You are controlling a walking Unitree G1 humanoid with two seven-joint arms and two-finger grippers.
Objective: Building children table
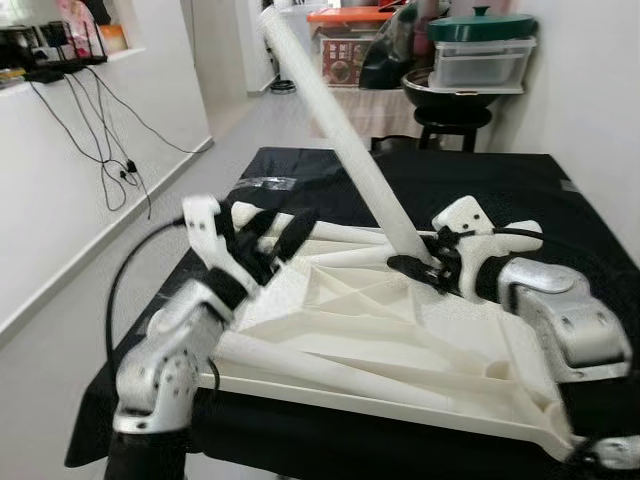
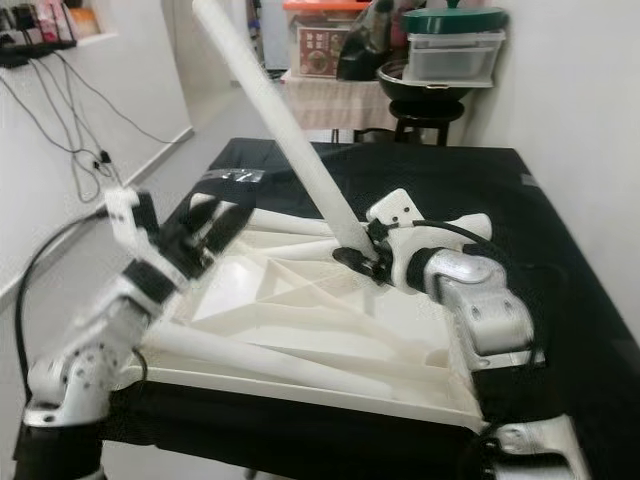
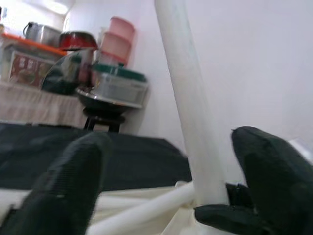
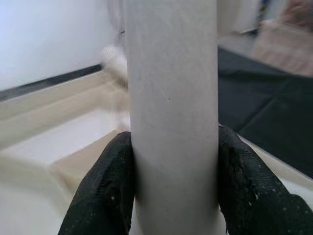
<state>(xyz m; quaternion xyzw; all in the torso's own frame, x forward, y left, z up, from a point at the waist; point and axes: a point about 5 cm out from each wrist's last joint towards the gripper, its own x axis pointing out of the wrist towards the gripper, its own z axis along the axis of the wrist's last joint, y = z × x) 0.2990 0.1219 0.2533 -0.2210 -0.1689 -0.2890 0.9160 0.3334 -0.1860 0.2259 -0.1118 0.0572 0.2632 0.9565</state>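
- Clamping the white table leg (image 1: 345, 140) near its lower end, the right tool (image 1: 425, 268) holds it slanted above the upturned tabletop (image 1: 400, 345).
- Left tool (image 1: 265, 240) hovers beside, fingers spread, holding nothing.
- Tabletop lies on the black-covered worktop (image 1: 520, 190).

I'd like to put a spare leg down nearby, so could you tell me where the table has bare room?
Bare black cloth lies beyond the tabletop panel, toward the stool. The panel itself is crowded: loose legs, the left pincer, and the right pincer gripping the raised leg.
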